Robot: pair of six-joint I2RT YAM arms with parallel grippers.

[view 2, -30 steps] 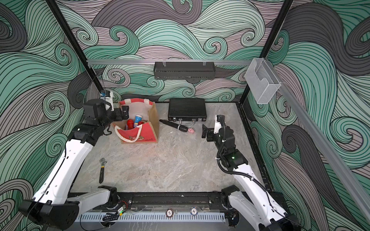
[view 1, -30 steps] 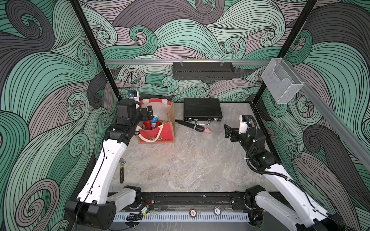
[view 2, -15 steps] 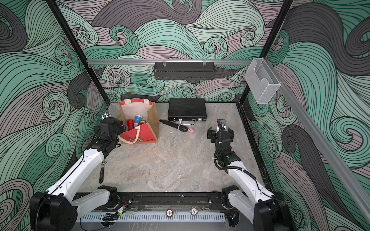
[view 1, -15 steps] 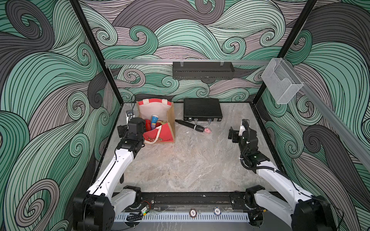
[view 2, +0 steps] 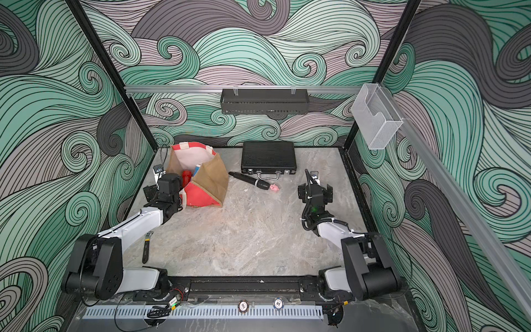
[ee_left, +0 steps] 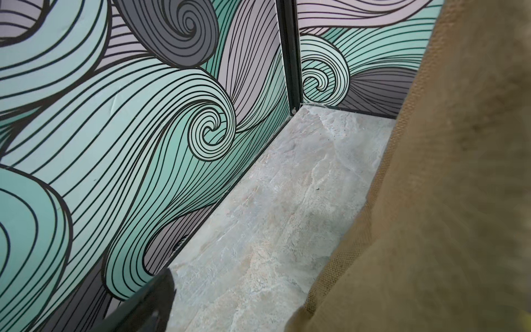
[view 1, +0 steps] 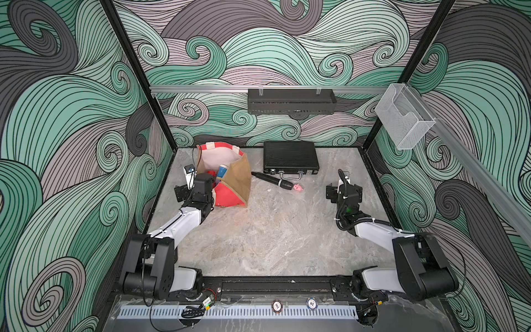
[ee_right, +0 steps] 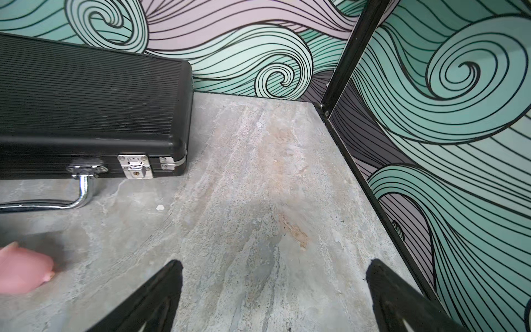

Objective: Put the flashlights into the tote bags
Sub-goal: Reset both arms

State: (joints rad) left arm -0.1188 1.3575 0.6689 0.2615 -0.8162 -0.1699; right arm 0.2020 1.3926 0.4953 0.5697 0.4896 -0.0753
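The tote bag (view 1: pixel 233 181) (view 2: pixel 211 178) stands open at the back left, red front sagging, brown sides up. Inside it I see a red flashlight (view 2: pixel 186 176) and a blue flashlight (view 1: pixel 221 171); anything deeper is hidden. My left gripper (view 1: pixel 198 185) (ee_left: pixel 244 287) sits low against the bag's left outer side, open. In the left wrist view only one of its fingers (ee_left: pixel 155 301) shows, and the bag's brown cloth (ee_left: pixel 431 201) covers the other. My right gripper (view 1: pixel 344 189) (ee_right: pixel 274 270) hovers low at the right, open, over bare table.
A flat black case (view 1: pixel 290 156) (ee_right: pixel 86 100) lies at the back. In front of it lie a black microphone-like stick (view 1: pixel 271 181) and a tiny pink pig (view 1: pixel 298 188) (ee_right: pixel 23 270). A black-handled tool (view 2: pixel 146 247) lies beside the left arm. The cell walls stand close on both sides.
Both arms have dropped and folded back towards the front. The left gripper has come from above the bag's mouth down beside its left side. The right gripper has sunk lower.
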